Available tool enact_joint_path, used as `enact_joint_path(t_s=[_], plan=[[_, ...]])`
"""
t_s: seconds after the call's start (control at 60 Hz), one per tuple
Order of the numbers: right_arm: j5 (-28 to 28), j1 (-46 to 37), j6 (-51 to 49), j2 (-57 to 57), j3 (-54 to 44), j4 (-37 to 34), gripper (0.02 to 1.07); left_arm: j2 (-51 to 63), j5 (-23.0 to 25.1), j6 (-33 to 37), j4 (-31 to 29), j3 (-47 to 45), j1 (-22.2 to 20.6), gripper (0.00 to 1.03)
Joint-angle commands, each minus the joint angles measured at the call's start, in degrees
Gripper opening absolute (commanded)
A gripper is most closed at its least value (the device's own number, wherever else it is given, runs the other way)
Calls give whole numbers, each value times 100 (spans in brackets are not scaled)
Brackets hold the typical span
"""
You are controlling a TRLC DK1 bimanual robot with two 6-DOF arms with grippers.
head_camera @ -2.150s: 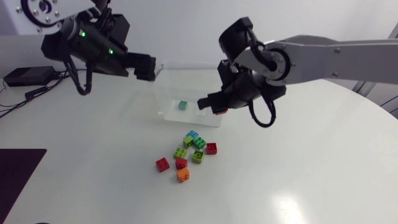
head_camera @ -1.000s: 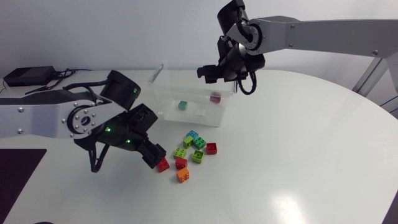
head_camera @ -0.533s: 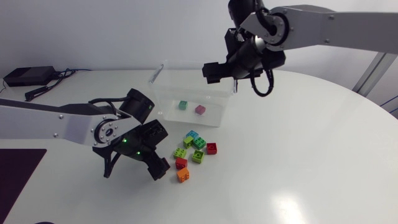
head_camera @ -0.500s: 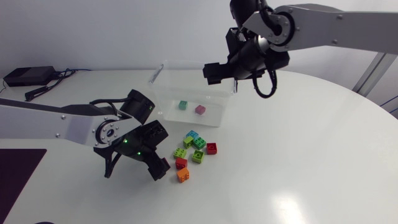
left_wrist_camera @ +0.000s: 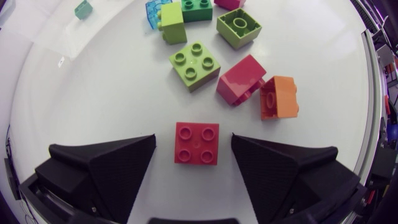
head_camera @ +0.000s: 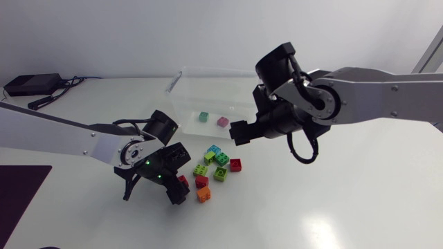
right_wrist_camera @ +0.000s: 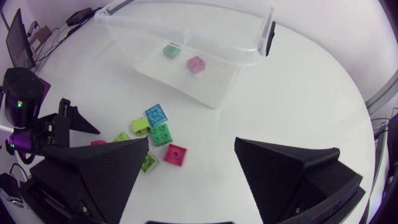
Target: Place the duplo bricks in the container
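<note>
Left gripper (left_wrist_camera: 194, 147) sits low on the desk at the near side of the brick pile, fingers spread, with a red brick (left_wrist_camera: 196, 143) lying flat between them, studs up, and a gap on each side, so nothing is pinched yet. Right gripper (head_camera: 239, 133) hangs just in front of the container (right_wrist_camera: 236, 48), fingers also spread and empty. The clear container stands toward the far edge of the desk and holds a teal brick (head_camera: 203, 117) and a pink brick (head_camera: 222, 122). The rest of the loose bricks lie around the desk's middle, between container and left gripper: orange brick (left_wrist_camera: 278, 98) and a tipped second red brick (left_wrist_camera: 242, 79) just ahead of one left finger, and a lime brick (left_wrist_camera: 194, 62) a bit further ahead. Likely step: closing on the red brick. Risks, as a guess: the brick sits square to the fingers, but an uneven close could spin or squirt it out. The broad finger near the orange brick could nudge it and scatter the pile. The right arm hovers across the route to the container, so a carry over there could clash with it
</note>
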Motion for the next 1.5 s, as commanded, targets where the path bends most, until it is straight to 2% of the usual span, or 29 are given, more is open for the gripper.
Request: enact_joint_path(t_s=[0.0, 0.05, 0.1, 0.183, 0.517, 0.733, 0.9, 1.267, 1.483], plan=[[37, 142, 287, 101, -228, 165, 102, 133, 65, 136, 94, -147, 32, 55], [46, 212, 349, 136, -298, 208, 102, 133, 65, 109, 111, -147, 67, 43], [46, 230, 384, 171, -342, 226, 102, 115, 91, 100, 226, -156, 120, 26], [55, 283, 437, 224, -430, 261, 102, 62, 162, 83, 226, -138, 199, 22], [160, 432, 534, 663, -852, 586, 102, -957, 250, -14, -231, 2, 419, 20], [169, 423, 621, 1331, -526, 463, 99, -1704, 399, -321, -767, 784, 559, 20], [125, 344, 621, 1700, -122, 244, 99, -1801, 399, -691, -847, 1400, 612, 20], [-7, 265, 701, 2272, 572, -196, 95, -1221, 399, -1649, -135, 2340, 867, 20], [-95, 204, 762, 2456, 862, -433, 85, -843, 153, -2193, 331, 2683, 867, 20]])
